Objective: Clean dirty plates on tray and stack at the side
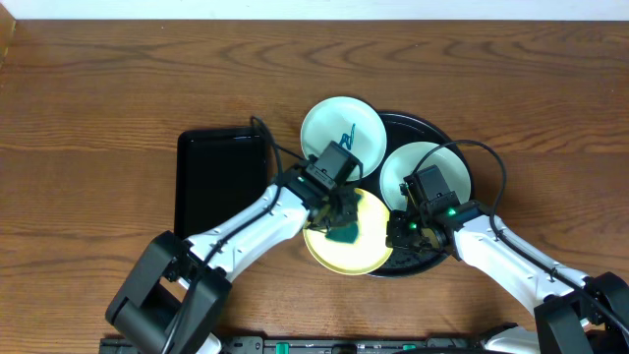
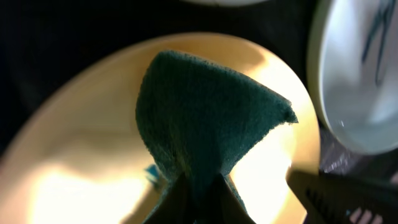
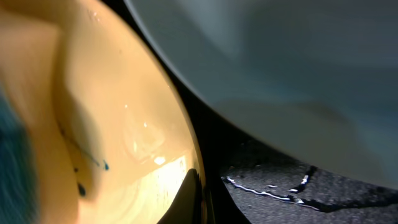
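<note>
Now left end effector [image 2: 199, 194] pinches sponge [image 2: 205, 118]; right end effector [image 1: 398, 234] closed beside yellow plate [image 2: 81, 149].

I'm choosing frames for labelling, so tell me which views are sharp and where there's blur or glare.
Overhead view: sharp, evenly lit; the scribbled mint plate reads clearly. Left wrist view: the green sponge is crisp, with glare patches on the yellow plate. Right wrist view: sharp at the fingertips and tray, soft at the sponge, a highlight on the yellow plate, glints on the black tray.

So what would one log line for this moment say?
left pincer: shut on green sponge | sponge: on yellow plate | right pincer: shut at yellow plate's rim | scribbled mint plate: not yet wiped
</note>
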